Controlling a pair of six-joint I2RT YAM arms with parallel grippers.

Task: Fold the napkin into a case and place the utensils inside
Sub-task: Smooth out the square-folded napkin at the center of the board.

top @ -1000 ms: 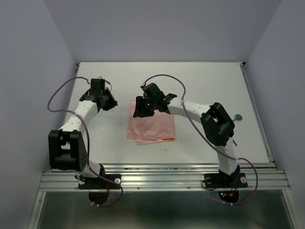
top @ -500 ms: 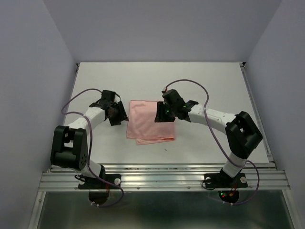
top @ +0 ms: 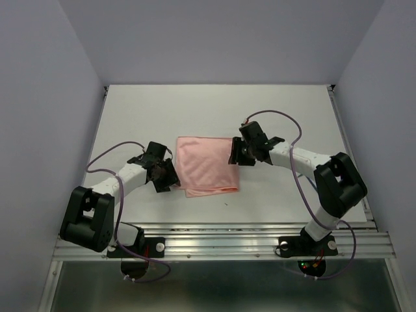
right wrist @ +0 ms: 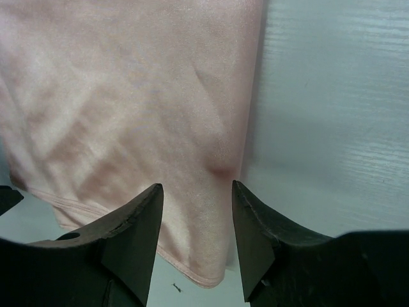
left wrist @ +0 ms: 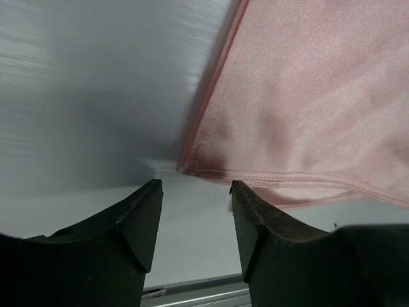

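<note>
From above you see the whole folded salmon-pink cloth napkin (top: 207,166), a flat rectangle mid-frame on the white table (top: 292,110). The left gripper (top: 170,181) is at the napkin's lower-left corner and the right gripper (top: 234,155) at its right edge, but from that height you can't make out the jaws. The wrist views show them. On the left, two stitched hems lie stacked at the corner, just ahead of black wedge-shaped fingers (left wrist: 137,220) that stand apart and grip nothing. On the right the jaws are likewise spread and empty, straddling the softly creased edge. The finger bases run off the bottom of both wrist frames.
</note>
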